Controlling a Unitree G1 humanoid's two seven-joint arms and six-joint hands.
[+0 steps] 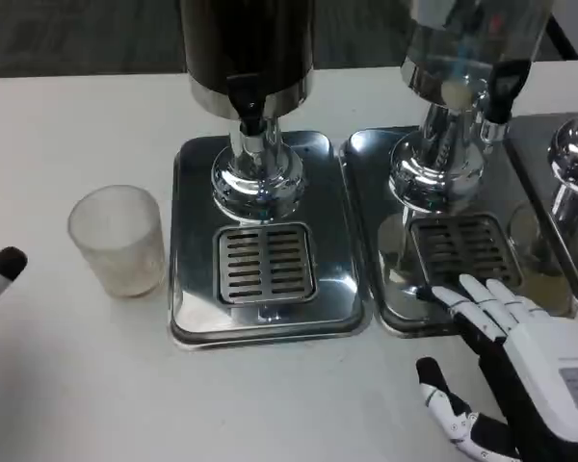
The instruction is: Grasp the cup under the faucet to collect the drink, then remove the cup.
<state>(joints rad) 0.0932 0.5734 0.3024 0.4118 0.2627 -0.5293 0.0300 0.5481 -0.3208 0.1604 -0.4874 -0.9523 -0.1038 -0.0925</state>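
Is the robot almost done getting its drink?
Not yet. The cup stands on the table left of the dark dispenser, looks empty, and no hand holds it. The right hand hovers open by the middle drip tray. Grasping, filling under the faucet and removing remain.

Frosted clear cup [118, 240], silver slotted drip tray [266, 289], white table [77, 385].

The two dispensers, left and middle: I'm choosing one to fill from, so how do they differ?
The left dispenser has a dark tank; the middle dispenser has a clear one. The left dispenser's drip grate is uncovered; the right robot hand hovers at the middle tray's front edge. Both stand on chrome pedestals.
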